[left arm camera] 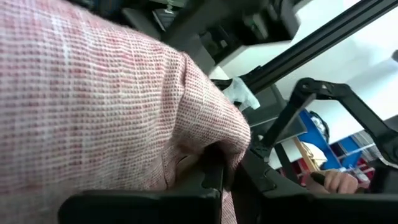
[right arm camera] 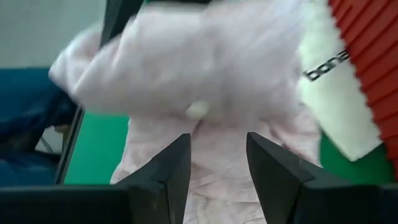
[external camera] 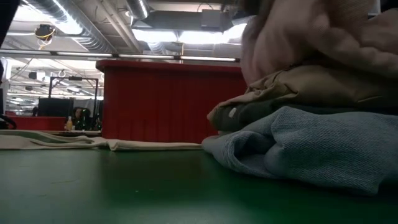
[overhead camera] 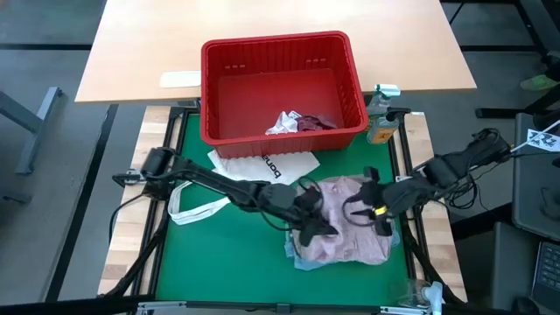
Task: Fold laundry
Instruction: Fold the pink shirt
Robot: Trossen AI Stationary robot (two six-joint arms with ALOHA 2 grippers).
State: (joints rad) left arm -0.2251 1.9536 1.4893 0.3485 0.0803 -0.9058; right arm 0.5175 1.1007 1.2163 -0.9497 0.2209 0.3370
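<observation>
A mottled pink garment lies on top of a stack at the right of the green mat. In the low view the stack shows light blue at the bottom, then dark grey-green, beige-khaki and pink. My left gripper reaches in from the left and is shut on the pink garment's left part. My right gripper hovers open over the garment's right part; in its wrist view its fingers stand apart above the cloth. My left gripper pinches a bunched fold of the pink garment between its two fingers; how many layers, I cannot tell. The fingers come nearly level from the table's left. The cloth drapes over the gripper, and the rest of the garment lies on the stack.
A red slotted basket stands at the far side with a white piece and maroon cloth inside. A white tote bag with black lettering lies between basket and stack. A spray bottle stands at the basket's right. Bare green mat at near left.
</observation>
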